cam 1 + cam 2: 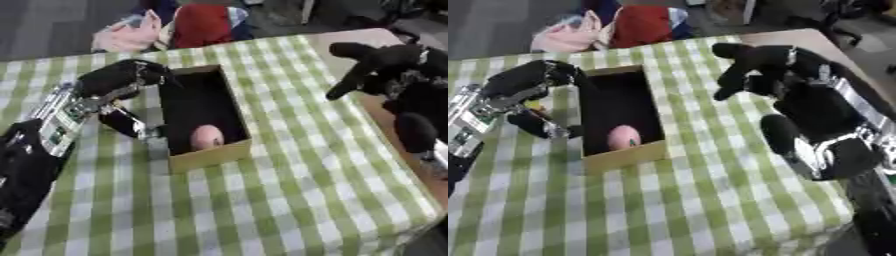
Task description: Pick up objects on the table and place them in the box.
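The left hand's fingers [140,72] curl over the left wall of the box [210,156], near its far corner in the upper middle of the frame, with the thumb reaching down outside that wall. Whether they grasp the wall or merely rest on it cannot be told; a small yellow object is glimpsed between fingers and thumb in the right eye view. The left hand [118,80] continues into a black and silver forearm running to the lower left edge.

At the upper right, the right hand [750,62] hangs above the worktop [289,200] with its fingers bent downward and nothing between them; its bulky black arm fills the right side of the frame.

The box is open cardboard with a dark inside, standing lengthwise in the middle of the worktop, which wears a green and white checked cloth. A pink rounded object [207,136] lies inside the box, against the near end wall (a small green mark shows on it in the right eye view).

By this evidence at least one object is already placed. No other loose object shows on the cloth, but the one glimpsed at the left hand may still be to be placed, and the arms may hide something.
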Robot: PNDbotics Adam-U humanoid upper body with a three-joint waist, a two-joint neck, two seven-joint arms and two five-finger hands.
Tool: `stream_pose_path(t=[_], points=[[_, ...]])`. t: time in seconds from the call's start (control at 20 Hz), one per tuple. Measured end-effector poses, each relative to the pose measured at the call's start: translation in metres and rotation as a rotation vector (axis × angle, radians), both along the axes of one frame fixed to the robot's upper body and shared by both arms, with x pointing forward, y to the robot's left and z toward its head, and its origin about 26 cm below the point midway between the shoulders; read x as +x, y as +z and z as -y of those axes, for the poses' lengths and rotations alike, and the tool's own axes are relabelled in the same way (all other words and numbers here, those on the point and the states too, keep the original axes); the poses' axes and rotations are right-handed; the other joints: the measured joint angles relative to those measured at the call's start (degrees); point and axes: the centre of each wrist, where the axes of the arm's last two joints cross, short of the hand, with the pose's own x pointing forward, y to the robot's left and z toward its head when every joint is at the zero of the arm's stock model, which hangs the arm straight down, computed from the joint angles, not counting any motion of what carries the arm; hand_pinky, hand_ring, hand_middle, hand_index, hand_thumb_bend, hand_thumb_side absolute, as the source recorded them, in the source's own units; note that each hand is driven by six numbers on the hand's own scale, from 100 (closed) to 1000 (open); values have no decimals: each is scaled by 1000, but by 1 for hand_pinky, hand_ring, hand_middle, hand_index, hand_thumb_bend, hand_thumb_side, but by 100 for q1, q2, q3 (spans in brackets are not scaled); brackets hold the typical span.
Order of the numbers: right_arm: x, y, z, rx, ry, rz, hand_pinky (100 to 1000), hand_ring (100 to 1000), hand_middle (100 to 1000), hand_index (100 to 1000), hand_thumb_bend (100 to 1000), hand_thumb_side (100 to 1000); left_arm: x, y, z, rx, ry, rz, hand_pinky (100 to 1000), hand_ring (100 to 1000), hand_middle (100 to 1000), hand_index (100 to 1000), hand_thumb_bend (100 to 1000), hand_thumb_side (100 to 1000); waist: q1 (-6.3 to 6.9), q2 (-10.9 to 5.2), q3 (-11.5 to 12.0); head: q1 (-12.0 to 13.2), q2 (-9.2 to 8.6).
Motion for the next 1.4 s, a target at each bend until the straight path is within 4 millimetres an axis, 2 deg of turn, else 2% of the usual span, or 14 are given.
stream_pose_path(t=[0.2,0.3,0.65,1.0,1.15,1.2,1.25,1.4], points=[[-1,-3,1,0,-6,-13,742,1000,725,881,100,275,-4,9,-25,-2,106,7,704,611,624,780,396,295,-3,-50,76,-53,4],[-1,-4,2,-1,-9,-17,742,1000,725,881,100,275,-4,11,-37,15,165,8,695,610,627,782,414,304,-14,-67,100,-77,9],[-1,-5,2,-2,-14,-20,742,1000,725,881,100,279,-1,-1,-61,138,366,-22,664,581,602,774,443,331,-21,-76,110,-128,48],[-1,-5,2,-4,-17,-21,742,1000,724,881,100,286,2,-19,-70,225,456,-33,653,579,601,769,462,341,-15,-60,78,-149,49],[-1,-5,2,-7,-18,-20,742,1000,724,881,100,293,3,-27,-71,242,470,-36,642,557,578,749,451,315,-4,-34,69,-149,49],[-1,-5,2,-7,-19,-20,741,1000,724,881,100,291,3,-30,-71,247,474,-38,638,547,568,738,478,274,0,-33,61,-150,49],[-1,-5,2,-8,-19,-20,741,1000,724,881,100,297,4,-32,-71,249,477,-39,634,538,558,725,441,280,3,-31,56,-150,49],[-1,-5,2,-11,-20,-20,741,1000,724,881,100,298,5,-39,-72,251,484,-39,628,524,541,707,429,243,11,-10,44,-153,49]])
